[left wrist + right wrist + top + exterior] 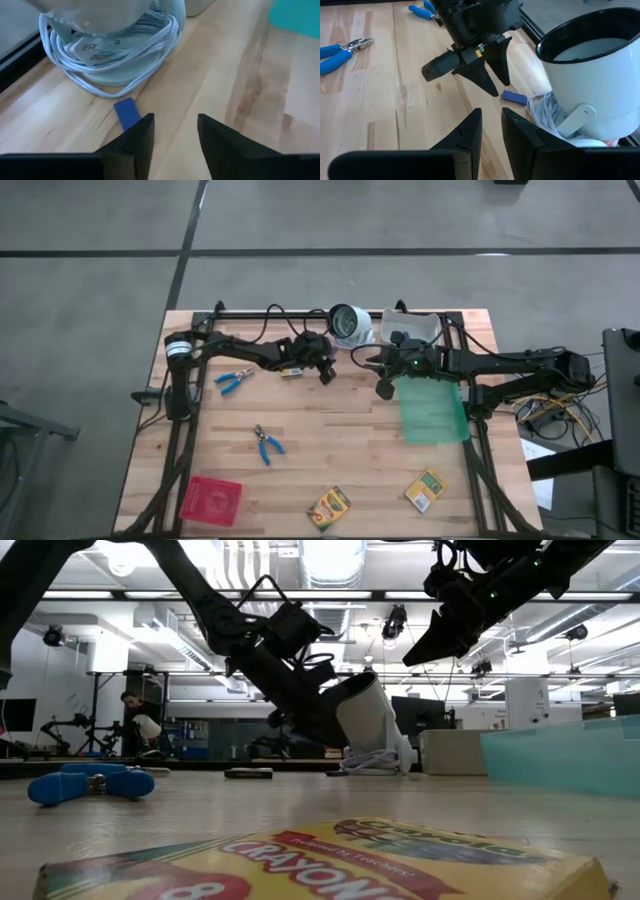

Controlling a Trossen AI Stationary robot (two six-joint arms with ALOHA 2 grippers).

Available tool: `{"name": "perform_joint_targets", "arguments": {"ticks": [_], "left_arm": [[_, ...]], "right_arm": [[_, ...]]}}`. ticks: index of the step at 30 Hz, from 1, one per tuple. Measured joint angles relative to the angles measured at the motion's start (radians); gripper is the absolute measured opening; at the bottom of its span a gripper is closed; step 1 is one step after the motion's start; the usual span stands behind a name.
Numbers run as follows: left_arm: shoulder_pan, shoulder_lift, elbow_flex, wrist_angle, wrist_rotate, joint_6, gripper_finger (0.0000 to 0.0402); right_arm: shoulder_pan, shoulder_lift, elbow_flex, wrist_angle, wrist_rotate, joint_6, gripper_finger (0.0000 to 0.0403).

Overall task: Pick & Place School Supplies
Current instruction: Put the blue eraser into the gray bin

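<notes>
While hanging low over the far part of the wooden table (pixel 340 430), just beside the white round camera-like device (pixel 347 323) and its coil of white cable (pixel 115 60), holds nothing between the two dark fingers of the left gripper (pixel 175 125), parted to a middling gap with only bare wood under it. Looks like the picking step for the small blue block (pixel 127 112), lying flat on the wood between the cable coil and one finger, almost touching the tip of that finger but outside the gap. Finds the right gripper (pixel 491 117) near and raised, pointing toward the left one from the side of the white bin (pixel 415 328), with fingers only narrowly apart and also empty. Leaves most of the task open, judging from the layout: two crayon boxes (pixel 328 507) at the near edge, two blue-handled pliers (pixel 233 380) on the left half, the red tray (pixel 210 500) at the near left corner with nothing seen in it, the green bin (pixel 433 412) under the right arm. Calls next for a small sideways shift of the left gripper to bring the block between the fingers, then a short descent and a gentle close. Needs care with the cable so near, easy to catch together with so thin a piece.
</notes>
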Motion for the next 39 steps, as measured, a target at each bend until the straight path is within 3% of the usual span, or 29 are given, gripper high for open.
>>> {"name": "perform_joint_targets", "arguments": {"ticks": [5, 16, 22, 26, 33, 39], "left_arm": [[0.002, 0.000, 0.004, 0.008, -0.023, -0.128, 0.0169], [0.000, 0.000, 0.003, 0.001, -0.016, -0.152, 0.0170], [0.024, 0.000, 0.032, -0.020, 0.078, -0.241, 0.0170], [0.051, -0.002, 0.092, -0.129, 0.145, -0.204, 0.0170], [0.066, -0.002, 0.216, -0.357, 0.150, -0.073, 0.0170], [0.059, -0.002, 0.165, -0.304, 0.096, -0.017, 0.0170]], "right_arm": [[0.000, 0.000, 0.000, 0.000, 0.000, 0.000, 0.0068], [0.000, 0.000, 0.000, 0.001, 0.000, 0.000, 0.0068], [0.000, 0.000, 0.000, 0.001, 0.000, 0.000, 0.0068], [0.000, 0.000, 0.000, 0.001, 0.000, 0.000, 0.0068], [0.000, 0.000, 0.000, 0.001, 0.000, 0.000, 0.0068], [0.000, 0.000, 0.000, 0.001, 0.000, 0.000, 0.0068]]}}
